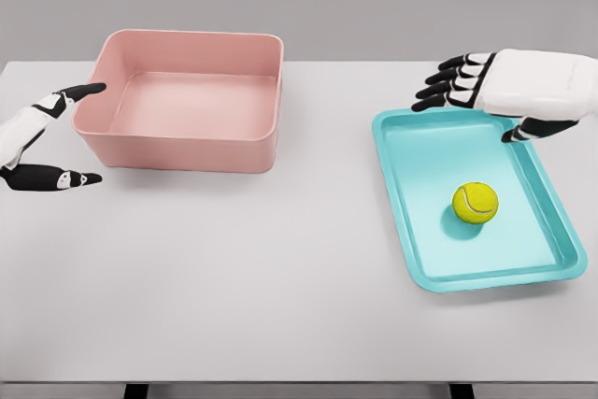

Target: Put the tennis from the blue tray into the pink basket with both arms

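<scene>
Nothing of the task is done yet. The tennis ball [475, 203] sits in the blue tray [411, 231] on the right side of the counter [280, 287], slightly toward the tray's near right part, and the pink basket [187, 142] at the far left holds nothing. Picking the ball up, carrying it across and dropping it into the basket all remain.

The right robot hand [486, 91] hovers over the tray's far edge, fingers stretched out and loose, grasping nothing. The ball lies nearer the camera than this hand, well apart from it and untouched.

The left robot hand [47, 137] shows at the left edge beside the basket, thumb and finger spread and released. Its fingertip seems close to the basket's left rim, though whether it touches is hard to tell from this angle.
</scene>
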